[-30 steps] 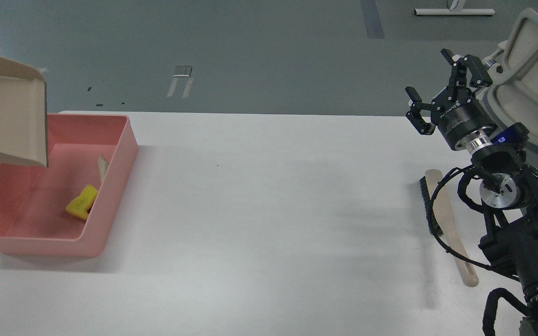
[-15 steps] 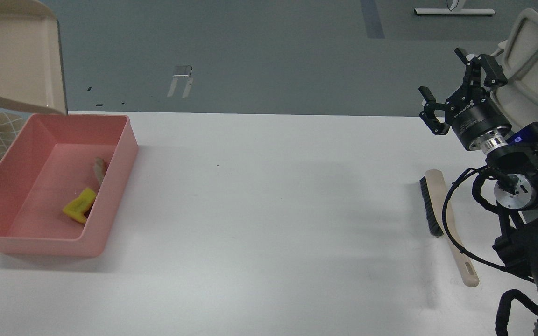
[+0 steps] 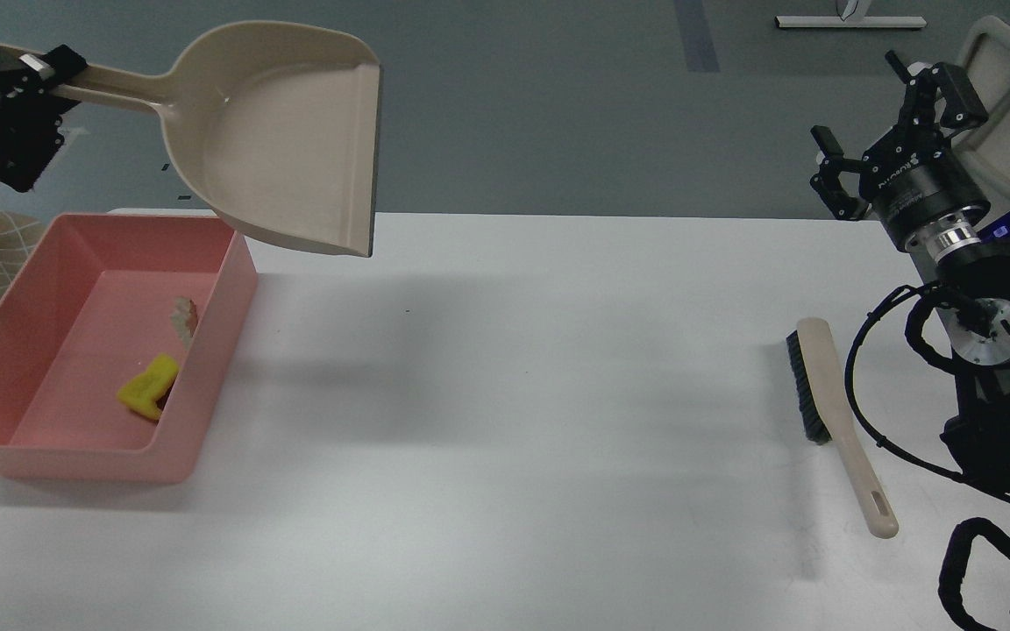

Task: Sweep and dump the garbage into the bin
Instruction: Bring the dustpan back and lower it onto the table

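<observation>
The pink bin (image 3: 216, 350) stands at the left of the white table. In it lie the garbage scraps: the yellow sponge piece (image 3: 149, 386) and the pale beige strip (image 3: 183, 315), both by its right wall. My left gripper (image 3: 36, 74) at the upper left is shut on the handle of the beige dustpan (image 3: 286, 140), which hangs empty in the air above the bin's far right corner, mouth to the right. My right gripper (image 3: 895, 109) is open and empty, raised at the far right, above and behind the brush.
The long-handled beige brush (image 3: 829, 412) with black bristles lies on the table at the right, handle toward the front. My right arm (image 3: 987, 368) stands just right of it. A pale chair (image 3: 1009, 105) stands behind the right gripper.
The dustpan has swung to the right, from over the bin's left side to above its far right corner. My right gripper has drawn back up and to the right. The scraps rest in the bin.
</observation>
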`<state>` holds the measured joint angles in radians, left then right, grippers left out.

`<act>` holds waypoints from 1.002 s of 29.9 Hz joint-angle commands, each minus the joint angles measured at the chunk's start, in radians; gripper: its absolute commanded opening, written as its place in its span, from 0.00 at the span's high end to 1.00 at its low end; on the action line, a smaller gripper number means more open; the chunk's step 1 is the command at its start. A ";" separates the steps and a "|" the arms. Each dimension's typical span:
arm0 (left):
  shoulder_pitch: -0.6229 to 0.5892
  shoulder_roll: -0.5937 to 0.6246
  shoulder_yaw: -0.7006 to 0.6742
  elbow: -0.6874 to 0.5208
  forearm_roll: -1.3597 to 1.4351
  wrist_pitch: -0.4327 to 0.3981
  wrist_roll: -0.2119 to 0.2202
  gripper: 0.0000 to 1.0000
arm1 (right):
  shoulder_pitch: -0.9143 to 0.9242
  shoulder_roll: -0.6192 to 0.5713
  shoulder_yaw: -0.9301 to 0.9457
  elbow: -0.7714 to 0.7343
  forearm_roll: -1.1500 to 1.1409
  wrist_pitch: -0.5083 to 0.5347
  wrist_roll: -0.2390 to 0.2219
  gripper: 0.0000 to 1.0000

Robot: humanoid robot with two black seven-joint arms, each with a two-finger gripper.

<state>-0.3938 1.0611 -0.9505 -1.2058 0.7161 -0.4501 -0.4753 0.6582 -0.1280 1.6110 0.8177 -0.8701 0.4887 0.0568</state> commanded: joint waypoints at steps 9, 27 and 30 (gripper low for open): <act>-0.008 -0.223 0.160 -0.017 0.112 0.171 0.020 0.88 | 0.052 0.041 0.000 -0.008 0.054 0.000 0.001 0.00; -0.002 -0.458 0.291 -0.063 0.275 0.306 0.130 0.88 | 0.046 0.034 -0.005 -0.008 0.140 0.000 -0.020 0.00; -0.007 -0.460 0.352 -0.063 0.281 0.340 0.153 0.87 | 0.046 0.033 -0.005 -0.009 0.140 -0.012 -0.018 0.00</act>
<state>-0.3978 0.6062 -0.6458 -1.2698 0.9886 -0.1371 -0.3399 0.7042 -0.0954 1.6054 0.8096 -0.7304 0.4878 0.0370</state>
